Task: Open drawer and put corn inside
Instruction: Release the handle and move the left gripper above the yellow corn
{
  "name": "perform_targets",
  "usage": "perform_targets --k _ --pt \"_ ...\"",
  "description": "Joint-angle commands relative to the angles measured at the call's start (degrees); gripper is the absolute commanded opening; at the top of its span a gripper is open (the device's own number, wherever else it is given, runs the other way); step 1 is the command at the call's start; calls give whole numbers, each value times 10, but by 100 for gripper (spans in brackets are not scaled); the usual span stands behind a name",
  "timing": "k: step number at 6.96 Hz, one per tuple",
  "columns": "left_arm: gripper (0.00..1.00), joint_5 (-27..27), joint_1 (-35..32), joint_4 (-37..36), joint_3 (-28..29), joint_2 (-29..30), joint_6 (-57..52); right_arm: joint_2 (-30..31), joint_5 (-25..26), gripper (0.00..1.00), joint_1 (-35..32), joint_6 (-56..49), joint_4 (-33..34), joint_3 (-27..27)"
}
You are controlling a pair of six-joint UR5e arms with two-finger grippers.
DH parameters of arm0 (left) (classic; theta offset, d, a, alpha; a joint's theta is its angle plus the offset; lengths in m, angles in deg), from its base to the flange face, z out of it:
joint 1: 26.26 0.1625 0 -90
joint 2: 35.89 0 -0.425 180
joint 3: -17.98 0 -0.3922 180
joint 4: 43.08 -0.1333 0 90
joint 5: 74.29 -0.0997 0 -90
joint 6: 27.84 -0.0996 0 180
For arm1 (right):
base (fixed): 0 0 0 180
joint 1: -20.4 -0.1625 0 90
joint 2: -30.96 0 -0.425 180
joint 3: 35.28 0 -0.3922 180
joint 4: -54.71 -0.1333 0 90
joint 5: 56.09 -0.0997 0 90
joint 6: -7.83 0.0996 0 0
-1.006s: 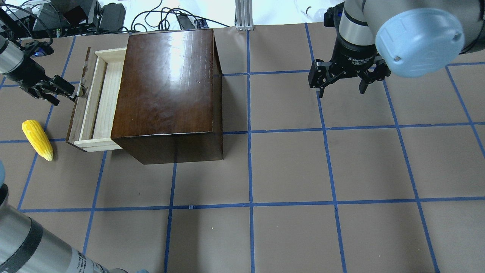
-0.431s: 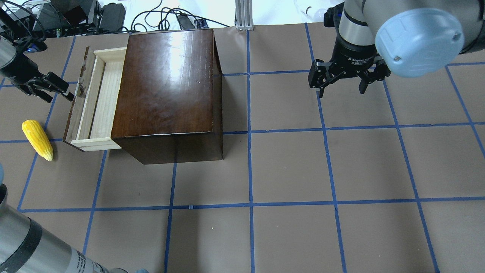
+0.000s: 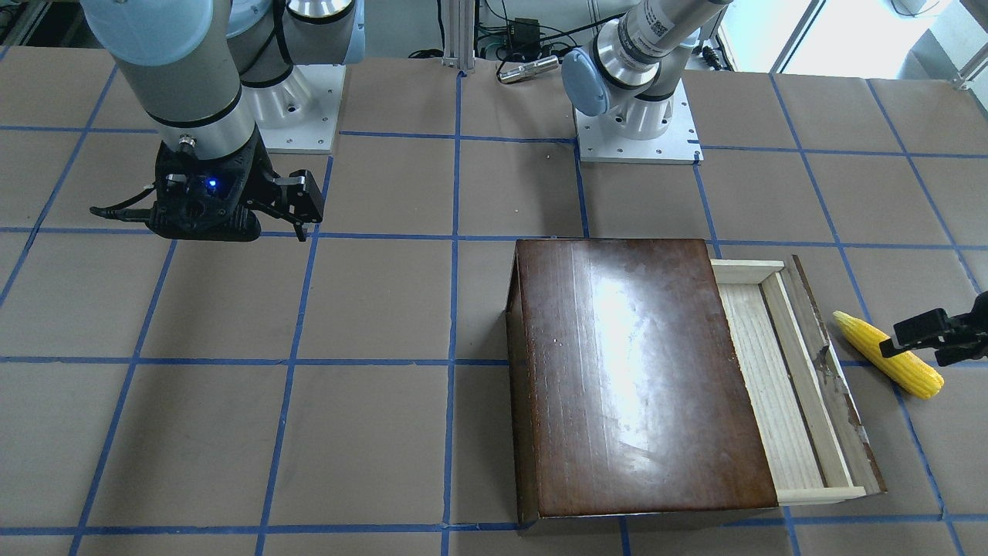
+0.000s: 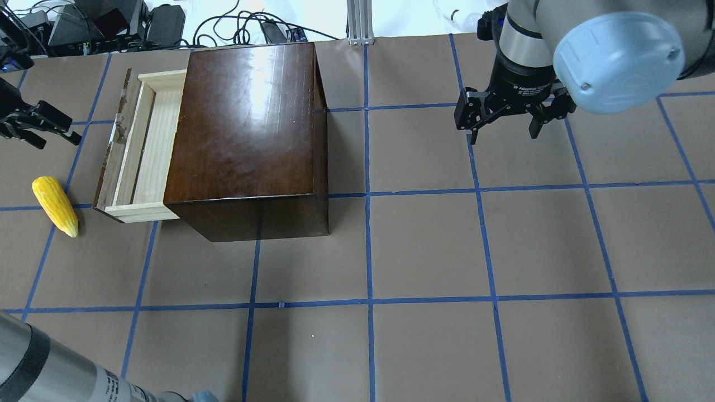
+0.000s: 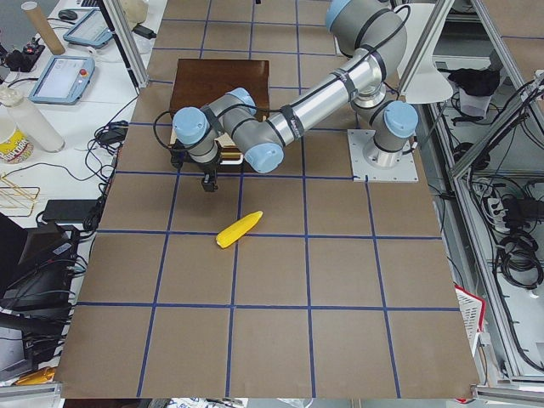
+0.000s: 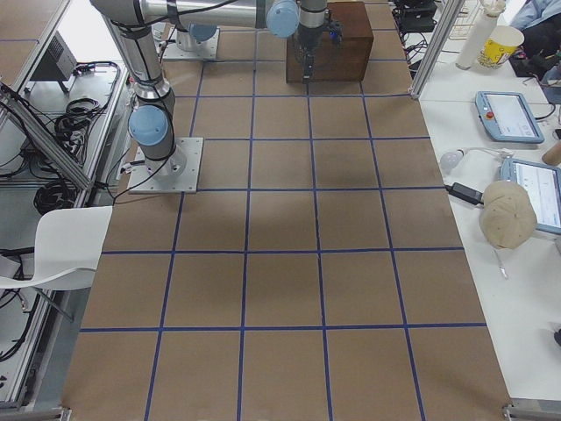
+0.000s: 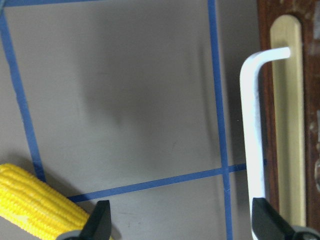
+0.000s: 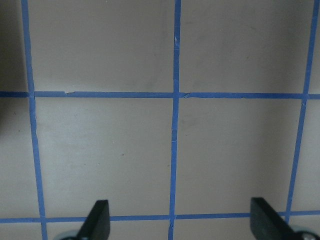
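The drawer stands pulled out of the dark-brown box, its pale wood tray open and empty; it also shows in the front view. The corn lies on the table beside the drawer's front panel, clear in the front view. My left gripper is open and empty, apart from the drawer front, a little above the corn. In the left wrist view its fingers frame the table, with the corn at lower left and the white drawer handle at right. My right gripper is open and empty, far from the box.
The table is brown paper with a blue tape grid. Cables and equipment lie past the far edge behind the box. The right wrist view shows only bare table. The arm bases stand at the robot's side.
My left gripper has let go of the drawer handle and drawn back to the left, away from the drawer front. The drawer stays open. The right arm has not moved.
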Motion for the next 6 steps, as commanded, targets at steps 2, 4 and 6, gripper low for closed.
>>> perform_targets --k 2,4,6 --pt "100 0 47 -43 -2 11 58 1 0 100 0 0 1 0" --pt "100 -39 62 -79 -10 30 124 1 0 100 0 0 0 0" --pt "100 -54 60 -82 -15 48 237 0 -1 100 0 0 1 0"
